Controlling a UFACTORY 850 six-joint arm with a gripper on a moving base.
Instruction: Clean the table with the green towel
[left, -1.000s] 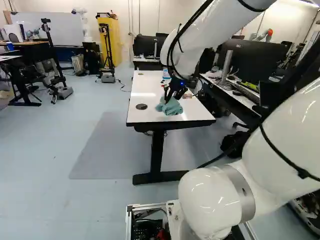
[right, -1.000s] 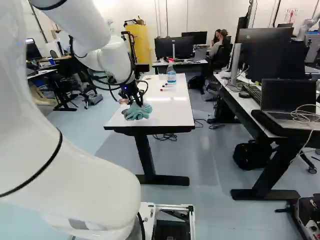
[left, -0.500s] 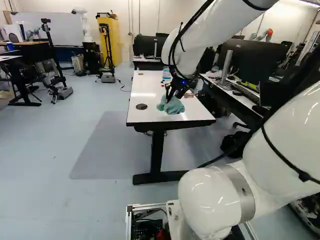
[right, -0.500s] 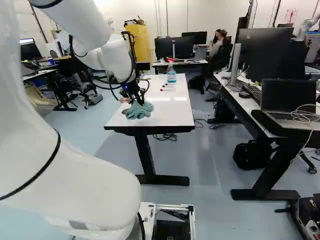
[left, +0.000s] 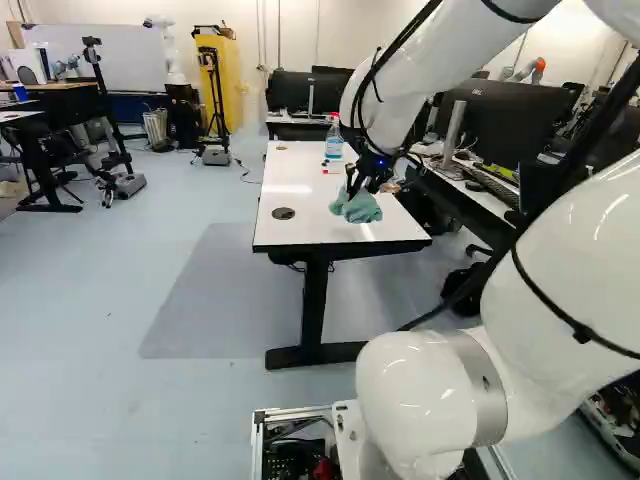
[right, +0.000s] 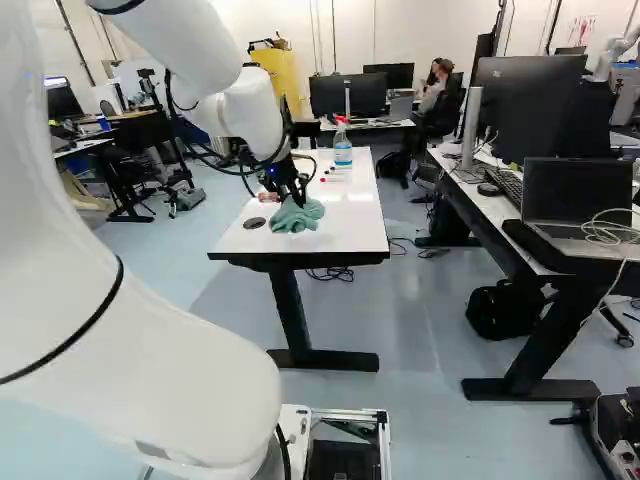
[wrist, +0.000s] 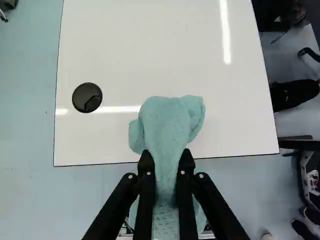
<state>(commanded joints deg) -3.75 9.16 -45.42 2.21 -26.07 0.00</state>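
My gripper is over the near part of the white table, pointing down. In the wrist view the gripper is shut on the green towel, with a finger on either side of the cloth. The bunched towel spreads ahead of the fingertips and hangs back between them. Seen in the right base view, the towel is low at the tabletop; whether all of it touches the surface I cannot tell.
Farther back on the table stand a spray bottle and a few markers. A dark round cable cover sits in the tabletop. Another desk with a laptop and monitors runs along the right.
My arm has swung to the right and slightly farther out over the table, carrying the towel with it. The dark cable cover has come into sight in the right base view. The base has not moved.
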